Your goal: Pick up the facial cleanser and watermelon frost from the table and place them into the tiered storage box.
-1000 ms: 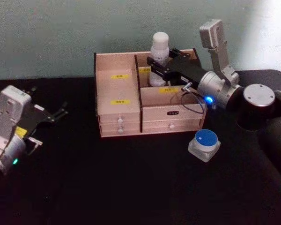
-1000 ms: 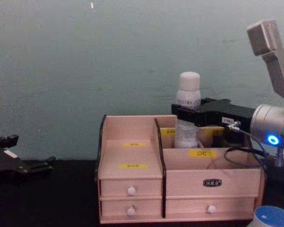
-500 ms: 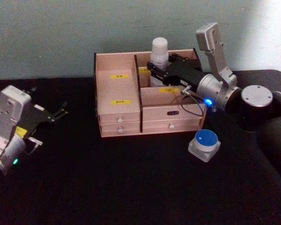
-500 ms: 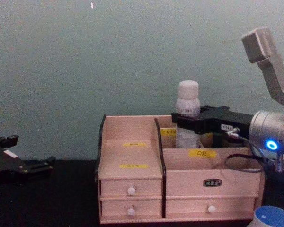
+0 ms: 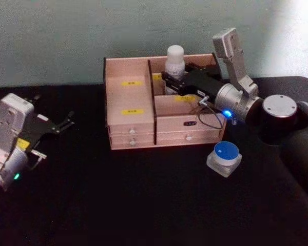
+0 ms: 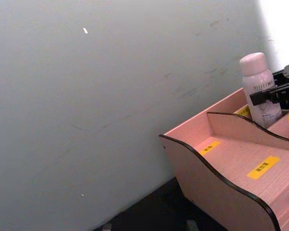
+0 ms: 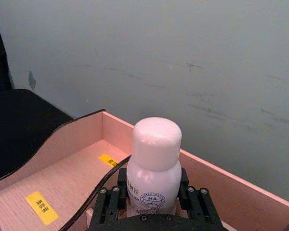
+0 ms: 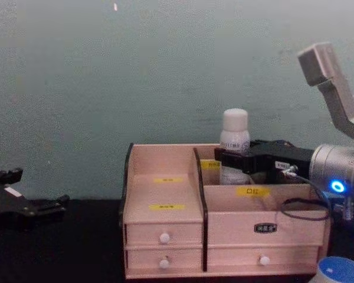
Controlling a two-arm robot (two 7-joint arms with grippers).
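The right gripper is pinched on the middle of the cleanser, one finger on either side, with the white cap standing clear above them. It reaches in over the box from the box's right side, and holds the bottle upright in the rear compartment on the right of the box, just beside the dark middle divider.

Whether the bottle's base already sits on the compartment floor is hidden by the walls. If the fingers let go while it hangs above the floor, it would likely drop, and a tall narrow bottle could rock against the divider or topple. If it leans as the fingers part, a pad may drag it sideways. Pulling out is a second risk. The fingers sit low between the walls, so a level retreat could catch the rim and shift the whole box; a lift first looks safer. A thin cable loops from the wrist down across the front of the box's right half and might snag there.

The frost, a small jar with a blue lid, stands on the table in front of the box's right corner, near the right arm, which could knock it when swinging back.

The left gripper is parked well to the left of the box.
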